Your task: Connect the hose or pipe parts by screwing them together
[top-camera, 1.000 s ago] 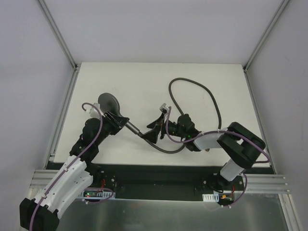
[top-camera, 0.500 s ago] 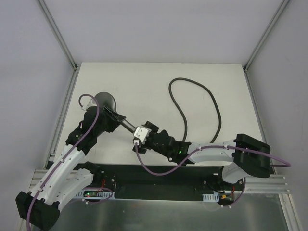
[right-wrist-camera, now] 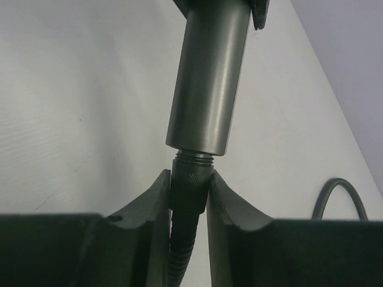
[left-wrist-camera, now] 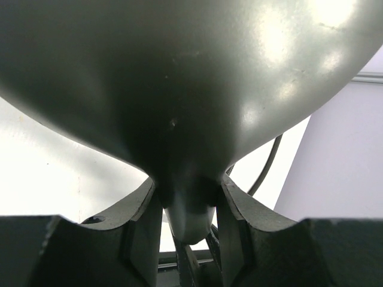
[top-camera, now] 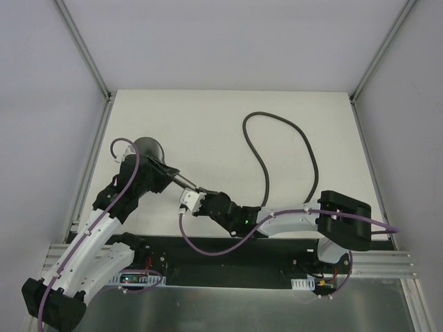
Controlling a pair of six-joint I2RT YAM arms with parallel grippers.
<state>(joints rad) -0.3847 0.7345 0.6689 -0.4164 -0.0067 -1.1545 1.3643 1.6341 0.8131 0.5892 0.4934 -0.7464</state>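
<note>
Left tool [top-camera: 163,173] is clamped on the neck of the shower head [top-camera: 149,148], over the tabletop [top-camera: 208,117] at its 9 o'clock side. I can't tell from above whether the head rests on the surface or hangs clear.

Key relation: the handle [top-camera: 181,180] has its long axis running 10-to-4 o'clock, free end at 4. The right tool [top-camera: 196,201] sits right at that end and is the nearer arm to the joint. Its jaws are closed on the knurled end fitting [right-wrist-camera: 190,179] of the hose [top-camera: 244,131]. Fitting and handle look coaxial, fitting nose at the handle mouth, with a band of thread [right-wrist-camera: 192,156] exposed between them. My read is started but not seated. The twist has to go about that 10–4 axis, with the left arm as counter-hold.

View differences:
- **Right wrist:** the only view of the joint, thread and alignment.
- **Top:** the joint is buried under the right tool, but only this view shows how the hose slack runs, looping toward 12 o'clock and back down the 3 o'clock side.
- **Left wrist:** just the back of the head and two fingers [left-wrist-camera: 143,227] pinching the neck.
</note>
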